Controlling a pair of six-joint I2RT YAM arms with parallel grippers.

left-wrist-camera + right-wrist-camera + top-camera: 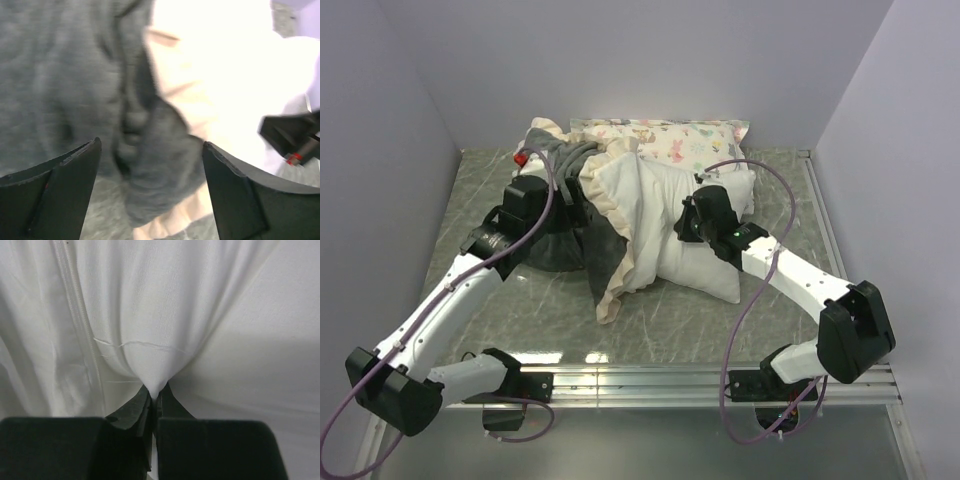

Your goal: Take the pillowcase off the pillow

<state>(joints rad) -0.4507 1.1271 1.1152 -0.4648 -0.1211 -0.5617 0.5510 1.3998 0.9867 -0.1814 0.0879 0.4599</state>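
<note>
On the table [775,185], your right hand [154,391] pinched tight on a fold of the white pillow [708,268], pillowcase [620,195] bunched against the pillow's left side, your left hand [150,145] over its grey plush, 2 fingers spread apart, clasping nothing.

The pillowcase [620,200] is soft cloth, with dark grey plush pile on one face and smooth cream-white on the other. The pillow [165,315] is fine woven white cloth, matt. The left gripper [151,145] and right gripper [155,392] have matt black plastic fingers. The table [650,310] is marbled grey, slightly glossy.
</note>
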